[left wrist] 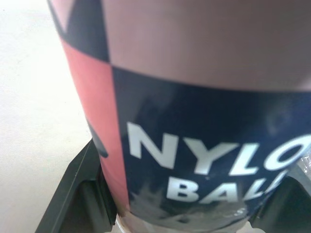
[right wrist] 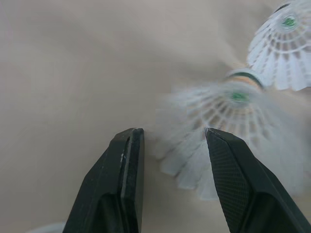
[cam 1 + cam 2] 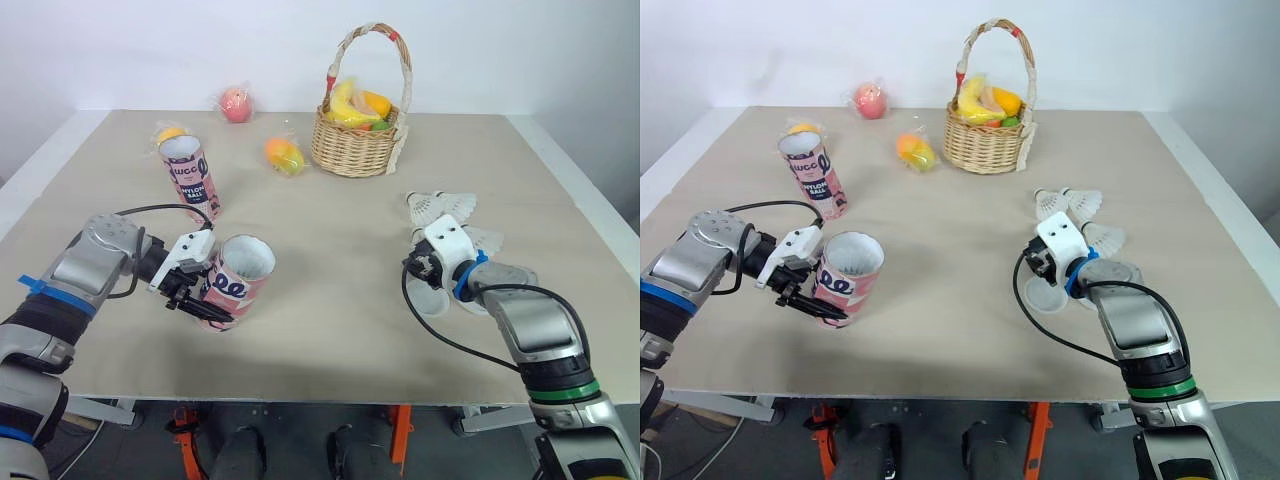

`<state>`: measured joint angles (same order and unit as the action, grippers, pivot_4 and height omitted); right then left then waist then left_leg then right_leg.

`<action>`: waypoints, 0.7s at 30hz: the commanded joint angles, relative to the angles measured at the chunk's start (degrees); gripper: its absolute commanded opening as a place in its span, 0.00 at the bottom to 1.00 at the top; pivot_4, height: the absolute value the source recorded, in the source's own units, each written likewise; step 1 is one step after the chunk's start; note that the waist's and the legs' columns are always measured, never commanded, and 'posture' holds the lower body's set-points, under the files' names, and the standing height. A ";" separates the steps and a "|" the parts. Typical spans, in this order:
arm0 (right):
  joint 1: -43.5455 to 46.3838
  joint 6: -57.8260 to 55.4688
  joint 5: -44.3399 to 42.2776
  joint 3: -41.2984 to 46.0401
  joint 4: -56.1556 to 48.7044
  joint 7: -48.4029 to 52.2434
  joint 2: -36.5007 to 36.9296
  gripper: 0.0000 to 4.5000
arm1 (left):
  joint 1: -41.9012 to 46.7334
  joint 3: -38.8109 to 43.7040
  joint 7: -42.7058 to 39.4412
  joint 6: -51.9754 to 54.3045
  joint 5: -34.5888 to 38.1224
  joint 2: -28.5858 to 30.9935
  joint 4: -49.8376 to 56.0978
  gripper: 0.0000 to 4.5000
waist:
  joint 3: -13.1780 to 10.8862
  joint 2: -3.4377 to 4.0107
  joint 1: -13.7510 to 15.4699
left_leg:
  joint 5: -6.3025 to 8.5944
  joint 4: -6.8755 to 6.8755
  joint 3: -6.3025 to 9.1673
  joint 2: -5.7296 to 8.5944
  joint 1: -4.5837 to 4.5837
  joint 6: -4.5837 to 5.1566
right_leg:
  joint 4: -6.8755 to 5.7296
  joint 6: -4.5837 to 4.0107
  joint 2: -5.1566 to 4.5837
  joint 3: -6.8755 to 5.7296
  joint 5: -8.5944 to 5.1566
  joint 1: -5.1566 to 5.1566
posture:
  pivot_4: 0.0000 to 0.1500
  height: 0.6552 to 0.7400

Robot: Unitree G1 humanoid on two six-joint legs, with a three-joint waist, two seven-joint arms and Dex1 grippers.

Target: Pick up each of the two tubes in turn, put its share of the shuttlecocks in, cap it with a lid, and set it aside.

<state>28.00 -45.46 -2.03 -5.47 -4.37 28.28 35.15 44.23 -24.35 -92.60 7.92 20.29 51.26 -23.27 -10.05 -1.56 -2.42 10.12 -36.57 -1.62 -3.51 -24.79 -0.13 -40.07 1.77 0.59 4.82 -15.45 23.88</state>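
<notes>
The left gripper clasps the near tube at its lower side; the tube is tilted, open mouth up (whether its base touches the table I cannot tell); the far tube stands open and leaning a little, well behind it. The right gripper hangs low over the table, just behind a clear lid; a second lid lies beside that arm; four white shuttlecocks cluster just beyond, the nearest at the gripper's fingers. At the back stands a wicker basket of fruit, with a wrapped orange fruit just to its left and a pink one farther off.
</notes>
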 commanded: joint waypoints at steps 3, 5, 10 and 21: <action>2.14 0.54 3.14 -1.13 -0.16 -1.58 0.70 0.50 | -0.44 -0.12 0.10 0.33 -0.60 0.38 0.78 0.64 | 0.00 0.00 -0.01 | 0.00 0.00 0.01 0.00 0.00 0.00 | 0.00 -0.01 0.00 -0.01 0.01 0.00 | 1.00 0.99; 2.51 0.68 3.68 -1.38 -0.34 -1.60 0.80 0.50 | -0.42 -0.16 0.10 0.33 -0.54 0.39 0.80 0.64 | 0.00 0.00 -0.01 | 0.00 0.00 0.01 0.00 -0.01 0.00 | 0.00 -0.01 0.00 -0.01 0.01 0.01 | 1.00 0.99; 3.04 1.10 5.42 -2.44 -1.17 -1.07 1.36 0.50 | -0.57 -0.08 0.10 0.23 -0.56 0.33 0.90 0.64 | 0.00 0.00 0.01 | 0.00 0.00 0.01 0.00 -0.10 0.00 | 0.00 0.00 0.00 -0.02 0.00 0.09 | 1.00 0.99; 2.71 0.15 5.75 -2.00 -2.96 -0.37 2.18 0.23 | -0.66 0.01 0.10 0.15 -0.61 0.23 1.07 0.64 | 0.00 0.00 0.02 | 0.00 -0.01 0.03 0.01 -0.17 0.00 | 0.00 0.00 0.00 -0.02 0.01 0.14 | 1.00 0.99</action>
<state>29.92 -46.08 2.90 -8.45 -5.46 27.77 36.08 44.15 -24.20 -92.60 7.91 20.32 51.27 -22.93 -10.05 -1.56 -2.41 10.12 -36.58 -1.59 -3.50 -24.97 -0.13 -40.07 1.77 0.58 4.80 -15.45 24.02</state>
